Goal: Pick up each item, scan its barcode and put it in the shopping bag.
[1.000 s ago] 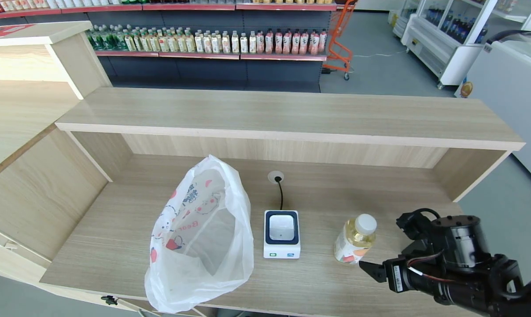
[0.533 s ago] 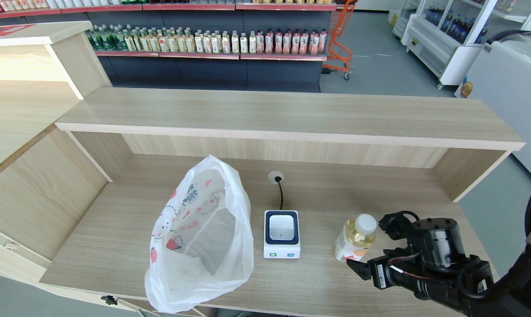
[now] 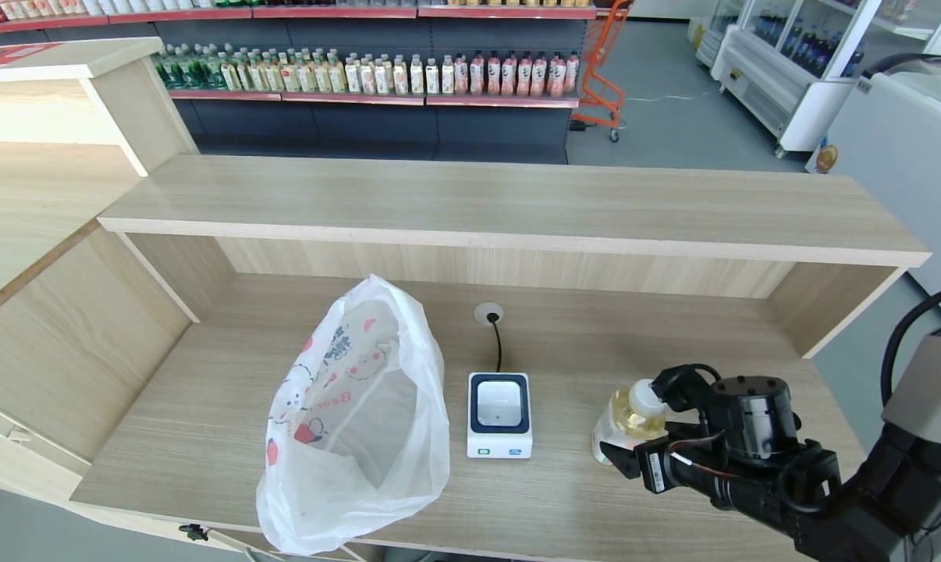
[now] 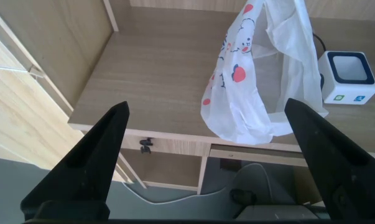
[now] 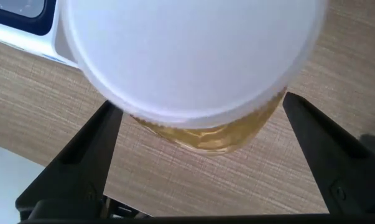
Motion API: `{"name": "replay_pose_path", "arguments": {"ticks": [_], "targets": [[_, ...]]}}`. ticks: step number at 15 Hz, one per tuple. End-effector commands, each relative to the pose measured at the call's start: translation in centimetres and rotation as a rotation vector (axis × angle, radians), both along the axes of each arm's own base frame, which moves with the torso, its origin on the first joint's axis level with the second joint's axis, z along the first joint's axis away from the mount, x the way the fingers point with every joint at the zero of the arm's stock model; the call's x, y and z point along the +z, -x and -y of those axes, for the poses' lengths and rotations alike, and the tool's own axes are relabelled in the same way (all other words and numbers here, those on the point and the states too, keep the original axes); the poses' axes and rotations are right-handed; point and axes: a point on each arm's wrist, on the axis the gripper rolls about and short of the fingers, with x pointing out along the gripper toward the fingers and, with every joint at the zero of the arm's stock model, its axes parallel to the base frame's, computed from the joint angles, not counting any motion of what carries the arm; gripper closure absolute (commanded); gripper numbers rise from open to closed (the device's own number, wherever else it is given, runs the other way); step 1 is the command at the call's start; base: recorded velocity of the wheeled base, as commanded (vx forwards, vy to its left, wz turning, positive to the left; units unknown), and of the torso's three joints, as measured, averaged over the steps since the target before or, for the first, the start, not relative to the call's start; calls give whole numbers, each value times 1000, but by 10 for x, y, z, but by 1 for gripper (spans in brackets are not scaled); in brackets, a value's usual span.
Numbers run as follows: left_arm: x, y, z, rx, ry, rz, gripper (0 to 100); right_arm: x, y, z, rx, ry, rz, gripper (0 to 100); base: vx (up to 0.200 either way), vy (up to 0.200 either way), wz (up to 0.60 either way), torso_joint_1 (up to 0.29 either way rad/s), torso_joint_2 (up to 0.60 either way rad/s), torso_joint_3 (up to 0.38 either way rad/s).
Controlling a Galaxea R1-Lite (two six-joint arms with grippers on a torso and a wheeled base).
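Straddling the bottle [image 3: 626,421] with my right fingers [image 3: 625,459], lower right of the head view. They are spread wide, one on each side of it, not clamped; whether they touch it I cannot tell. The bottle stands upright on the desk [image 3: 564,343], white cap up, yellow liquid inside, just right of the scanner [image 3: 499,414]. In the right wrist view its cap [image 5: 193,56] sits between my two spread fingers. The scanner is at frame centre, with its cable running up to a hole in the desk. The bag [image 3: 361,414] stands open just left of the scanner. My left fingers [image 4: 87,162] are released too, out past the desk's near edge.
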Motion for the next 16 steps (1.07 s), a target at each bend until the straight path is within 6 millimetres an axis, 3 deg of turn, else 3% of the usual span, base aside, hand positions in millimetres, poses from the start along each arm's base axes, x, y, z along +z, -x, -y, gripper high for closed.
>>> {"name": "replay_pose_path", "arguments": {"ticks": [1,7,16], "targets": [[0,0,0,1,0,0,0,-3,-4,-2,2,1,3,0,0,0,0,0,0,0],[0,0,0,1,0,0,0,-11,-14,-8,15,7,25,0,0,0,0,0,0,0],[0,0,0,1,0,0,0,-24,-48,-28,33,-25,132,0,0,0,0,0,0,0]]}}
